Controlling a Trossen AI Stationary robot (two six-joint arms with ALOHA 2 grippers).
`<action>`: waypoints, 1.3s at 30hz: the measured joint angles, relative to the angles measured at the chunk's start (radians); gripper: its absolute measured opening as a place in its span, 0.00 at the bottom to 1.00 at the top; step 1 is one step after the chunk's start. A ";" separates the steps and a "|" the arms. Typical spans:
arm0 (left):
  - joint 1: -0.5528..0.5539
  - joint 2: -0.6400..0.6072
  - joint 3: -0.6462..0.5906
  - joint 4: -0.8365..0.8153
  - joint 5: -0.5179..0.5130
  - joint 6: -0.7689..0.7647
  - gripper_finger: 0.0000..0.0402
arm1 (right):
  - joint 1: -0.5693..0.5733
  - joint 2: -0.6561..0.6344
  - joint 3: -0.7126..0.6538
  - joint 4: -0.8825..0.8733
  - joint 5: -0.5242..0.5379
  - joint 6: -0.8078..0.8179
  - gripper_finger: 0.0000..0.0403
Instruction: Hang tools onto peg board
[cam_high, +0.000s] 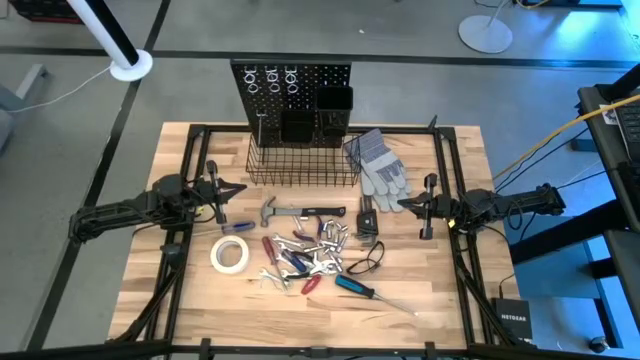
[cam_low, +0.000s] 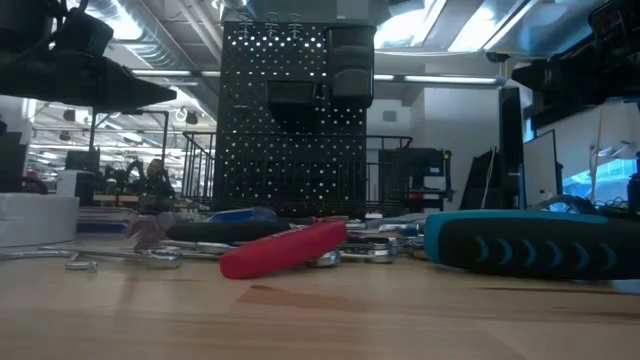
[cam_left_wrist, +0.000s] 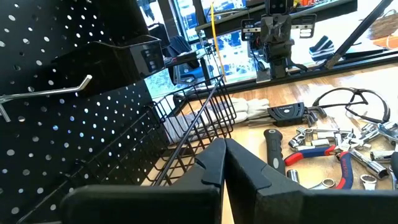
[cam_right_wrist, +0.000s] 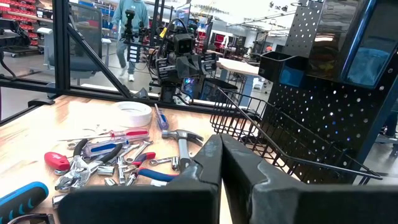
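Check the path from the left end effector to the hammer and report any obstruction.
Nothing visible blocks it. The left end effector sits beside the wire basket, and bare table lies between it and the hammer; only a small blue screwdriver lies nearby.

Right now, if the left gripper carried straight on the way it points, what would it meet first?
The left gripper, fingers shut, points across the table toward the right arm. The right gripper looks like the first thing roughly in its line; the hammer lies well below.
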 joint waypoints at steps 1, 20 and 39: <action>0.000 0.000 0.000 0.000 0.000 0.000 0.00 | 0.000 0.000 0.000 0.000 0.000 0.000 0.03; 0.000 0.000 0.000 0.000 0.000 0.000 0.00 | 0.000 0.000 0.000 0.000 0.000 0.000 0.03; 0.001 0.000 -0.001 0.002 0.000 0.182 0.00 | 0.000 0.000 0.000 0.017 0.035 0.692 0.03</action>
